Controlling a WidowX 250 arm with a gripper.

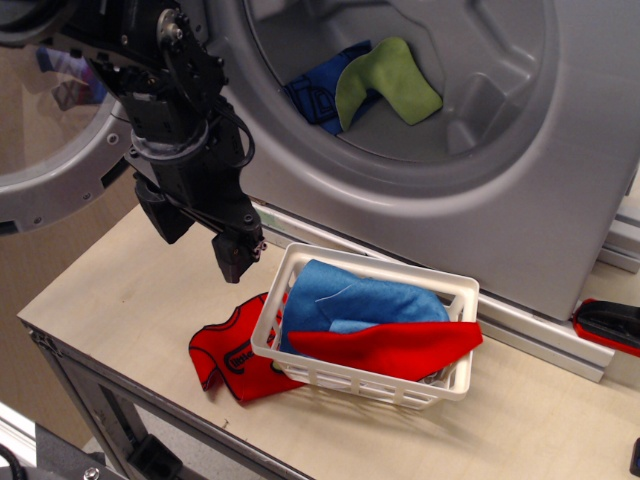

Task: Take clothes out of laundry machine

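Note:
The grey laundry machine fills the back, with its round door swung open at the left. Inside the drum mouth lie the royal-blue garment and the olive-green cloth, the green one partly over the blue one. My gripper hangs on the black arm in front of the machine, below and left of the drum mouth, above the table. Its fingers stand apart with nothing between them.
A white slatted basket stands on the table in front of the machine, holding a light-blue cloth and a red cloth. A red mini shirt lies partly under the basket's left side. A red-and-black object lies at the right edge.

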